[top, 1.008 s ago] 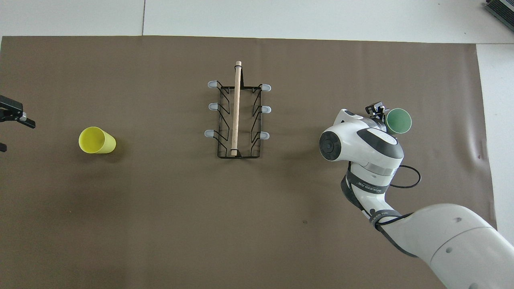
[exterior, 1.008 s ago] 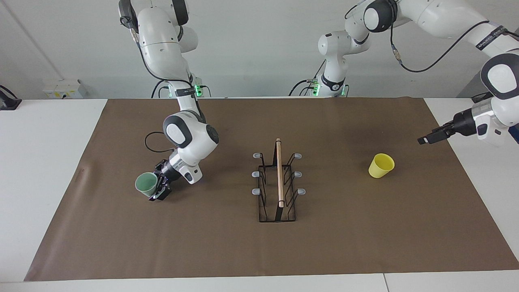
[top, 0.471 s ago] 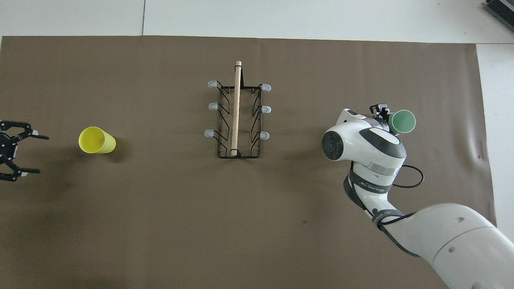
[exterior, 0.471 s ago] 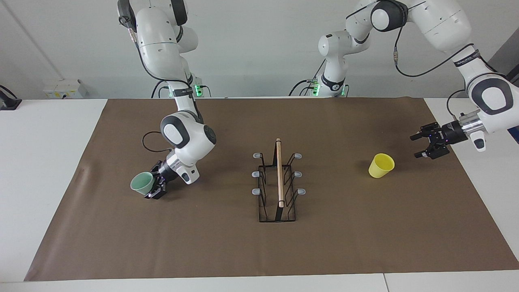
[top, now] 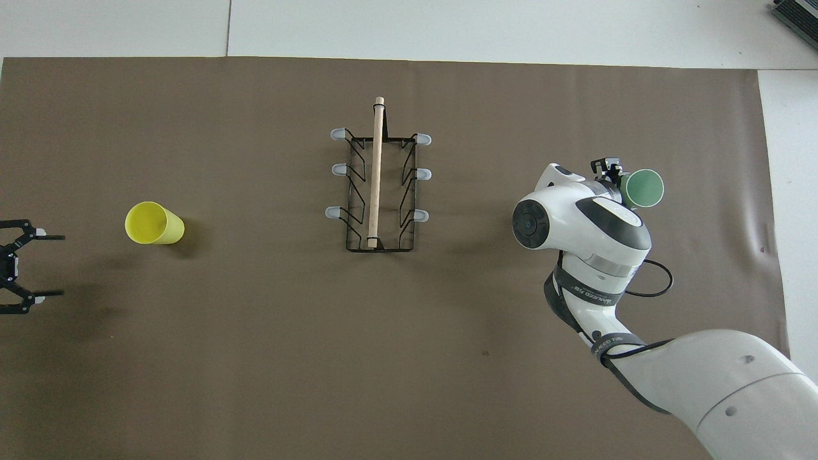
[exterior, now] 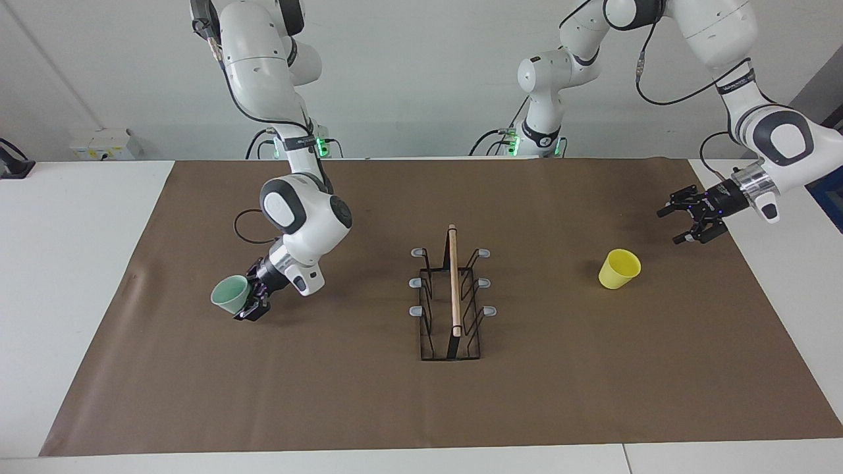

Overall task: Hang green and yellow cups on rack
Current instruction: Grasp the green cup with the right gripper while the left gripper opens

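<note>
Since the earlier frame my right jaws (exterior: 253,304) had lifted the green cup (exterior: 230,294), gripped around its body, tilted clear of the tabletop (exterior: 369,401). Overhead, my left jaws (top: 24,266) hung spread wide short of the yellow cup (top: 153,223), the rack (top: 377,185) waiting between.

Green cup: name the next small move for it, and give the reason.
Probably lift it and carry it toward the rack. The right gripper is shut on the green cup, tilted just above the mat, and the rack's grey-tipped prongs are all bare. The left gripper, open, hangs near the yellow cup.
</note>
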You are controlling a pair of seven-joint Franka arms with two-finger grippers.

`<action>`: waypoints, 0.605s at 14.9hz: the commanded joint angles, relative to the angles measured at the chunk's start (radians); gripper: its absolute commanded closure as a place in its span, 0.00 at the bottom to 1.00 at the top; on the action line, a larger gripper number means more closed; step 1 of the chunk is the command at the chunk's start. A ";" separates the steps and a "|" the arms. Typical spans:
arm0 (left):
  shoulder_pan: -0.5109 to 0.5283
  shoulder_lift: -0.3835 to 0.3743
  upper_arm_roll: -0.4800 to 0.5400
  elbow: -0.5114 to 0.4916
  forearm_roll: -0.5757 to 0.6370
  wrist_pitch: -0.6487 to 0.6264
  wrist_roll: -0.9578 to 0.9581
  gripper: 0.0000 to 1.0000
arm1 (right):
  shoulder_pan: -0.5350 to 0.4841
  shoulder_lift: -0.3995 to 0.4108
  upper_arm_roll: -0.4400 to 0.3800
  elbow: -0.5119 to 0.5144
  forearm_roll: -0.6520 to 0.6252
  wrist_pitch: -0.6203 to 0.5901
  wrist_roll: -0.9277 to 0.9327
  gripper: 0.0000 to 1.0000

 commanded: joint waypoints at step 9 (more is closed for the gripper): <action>0.033 -0.043 0.011 -0.250 -0.353 0.171 -0.255 0.00 | -0.010 -0.145 0.052 0.065 0.663 -0.005 -0.018 1.00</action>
